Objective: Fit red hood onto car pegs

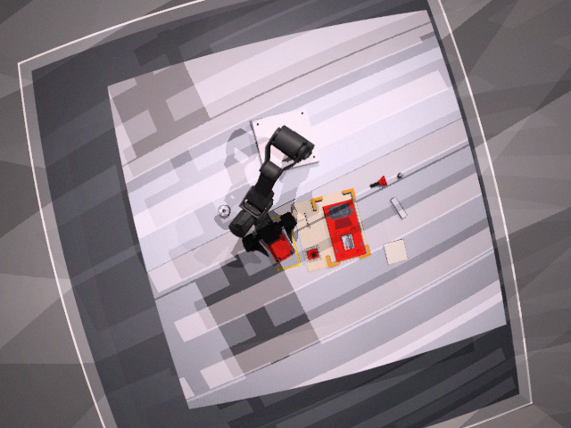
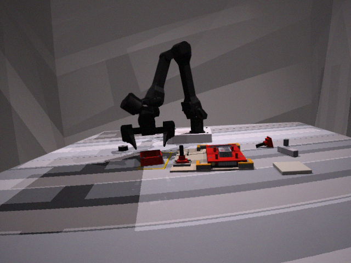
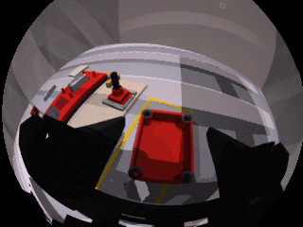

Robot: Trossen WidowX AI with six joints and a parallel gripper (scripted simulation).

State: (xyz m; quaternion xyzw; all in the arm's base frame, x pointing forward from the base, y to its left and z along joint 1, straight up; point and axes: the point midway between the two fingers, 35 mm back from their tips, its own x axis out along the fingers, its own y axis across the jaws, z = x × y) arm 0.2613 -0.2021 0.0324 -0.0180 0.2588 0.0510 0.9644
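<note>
A black robot arm [image 2: 181, 70] rises from its base, bends sharply at a high elbow, and slopes back down. Its wrist [image 2: 147, 110] points straight down. The gripper [image 2: 149, 142] hangs above the surface with its two pointed fingers [image 2: 168, 135] spread wide (nothing is held between them).

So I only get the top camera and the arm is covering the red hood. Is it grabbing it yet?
Observer: No. From the side, the gripper hangs above the hood with its jaws wide apart, touching nothing.
Operator: Is the hood the right way up?
Observer: The side view shows its hollow side facing up, walls standing like a little tray.
Operator: Can you see its holes?
Observer: Yes, the wrist camera shows a dark round boss at each of its four corners.
Operator: What's that red dot next to the car?
Observer: From the side it is a black upright post on a red base, standing on the jig.
</note>
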